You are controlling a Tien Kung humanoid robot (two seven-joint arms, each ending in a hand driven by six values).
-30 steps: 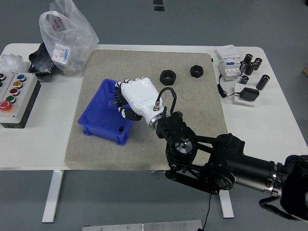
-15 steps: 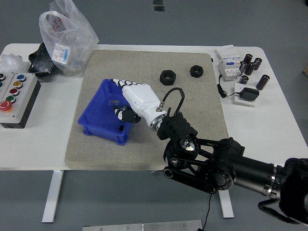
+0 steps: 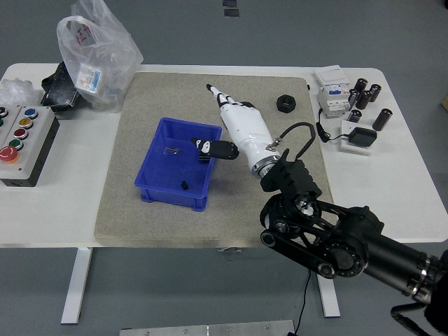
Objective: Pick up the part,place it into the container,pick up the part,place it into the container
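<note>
I am watching the right robot hand (image 3: 234, 129), fingers extended and empty, risking clipping the blue container (image 3: 178, 163) while reaching for the far nut (image 3: 285, 103).

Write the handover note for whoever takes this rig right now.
Right hand: opening, a small black part at its thumb, extended over the mat beside the blue container.
Left hand: not in view.
Container: on the grey mat, with a small black part on its floor.
One black nut lies at the mat's far right corner, untouched.
Done: at least one part is in.
Left: pick up the nut and place it into the container.
</note>
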